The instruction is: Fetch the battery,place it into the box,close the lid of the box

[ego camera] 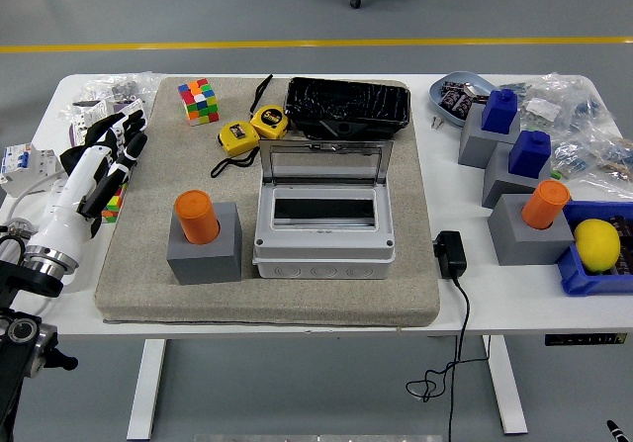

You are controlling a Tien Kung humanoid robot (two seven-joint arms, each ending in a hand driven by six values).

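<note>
the near edge of the white bench (297,325) runs along the bottom, with a black adapter (450,255) and its cord hanging off toward the floor. just behind the edge a grey mat (138,294) carries the grey box (323,232), whose clear lid (324,163) stands tipped back and open; the dark recess inside looks empty. left of the box, an orange cylinder, which i take to be the battery (197,216), stands upright in a grey holder (205,247), untouched. so by my reading nothing is done yet: the fetch, the placing and the lid closing all remain.

the left hand (109,160) hovers over the mat's left edge, well apart from the battery, fingers loosely extended and holding nothing. the right arm shows no hand; only a dark tip sits at the bottom right corner.

a second orange cylinder (545,204) stands in a holder on the right side. the box's inside is mostly shadow, so i cannot tell its depth, and the clutter in bags at the far corners is too small to name.
</note>
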